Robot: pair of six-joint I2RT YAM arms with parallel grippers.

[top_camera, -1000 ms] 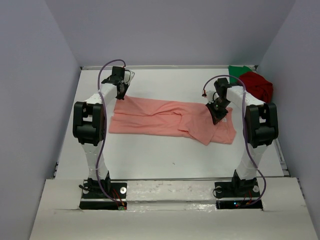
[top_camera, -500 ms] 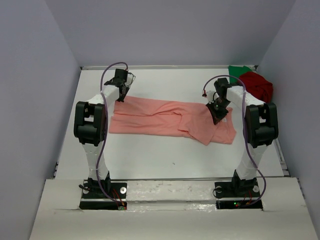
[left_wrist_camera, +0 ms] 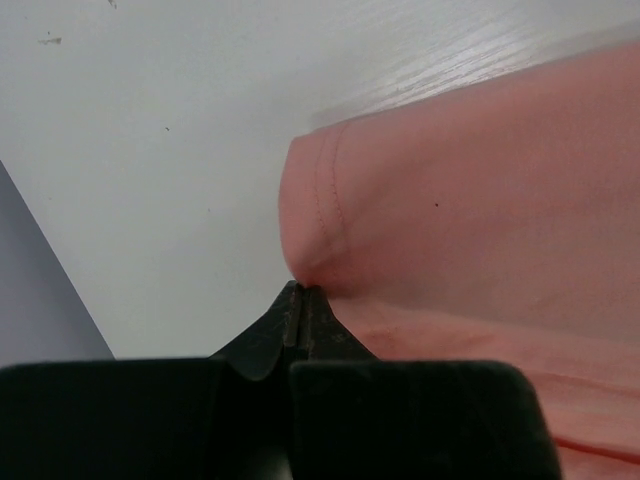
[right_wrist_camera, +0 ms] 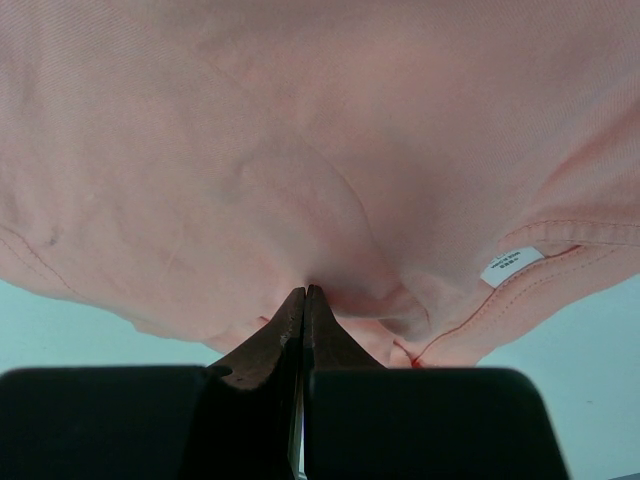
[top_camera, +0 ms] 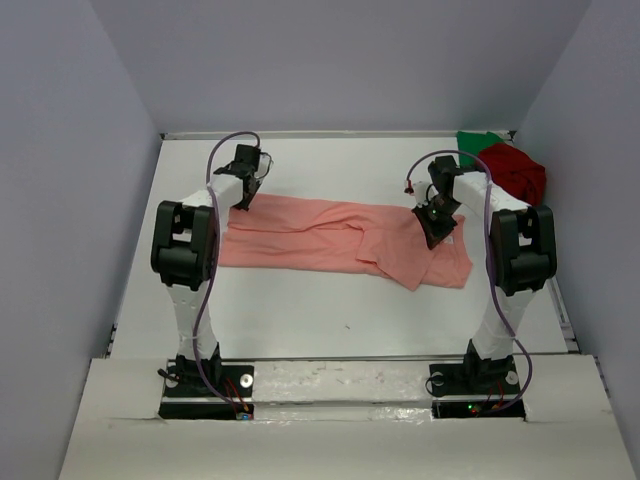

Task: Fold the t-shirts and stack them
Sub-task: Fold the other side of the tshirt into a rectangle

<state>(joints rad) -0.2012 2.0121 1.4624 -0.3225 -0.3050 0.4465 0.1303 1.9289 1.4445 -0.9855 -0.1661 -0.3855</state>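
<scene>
Spread across the middle of the white table [top_camera: 300, 310]: salmon-pink t-shirt [top_camera: 330, 235], folded lengthwise into a long band, running left to right, wrinkled near the centre, wider and more rumpled at the right end.

Down at the band's far-left corner: left end effector [top_camera: 243, 198]. In the left wrist view, closed, both fingers [left_wrist_camera: 290, 320] pressed flat together. Meets the rounded, stitched hem of the salmon-pink t-shirt [left_wrist_camera: 480, 200] right at the tips but holds nothing yet. Bare table [left_wrist_camera: 150, 180] just left of the hem.

Down on the band's right part, just inside the wide end: right end effector [top_camera: 437, 230]. In the right wrist view, shut tight as well, fingers [right_wrist_camera: 285, 325] nipping a gathered fold of the salmon-pink t-shirt [right_wrist_camera: 300, 130], with creases fanning out from the tips. Sewn by a seam to the right of the grip: 1 small white label [right_wrist_camera: 510, 262].

Piled in the far-right corner of the table, well apart from the pink band: dark red t-shirt [top_camera: 515, 172], crumpled, touching the green t-shirt [top_camera: 476, 142] beside it.
</scene>
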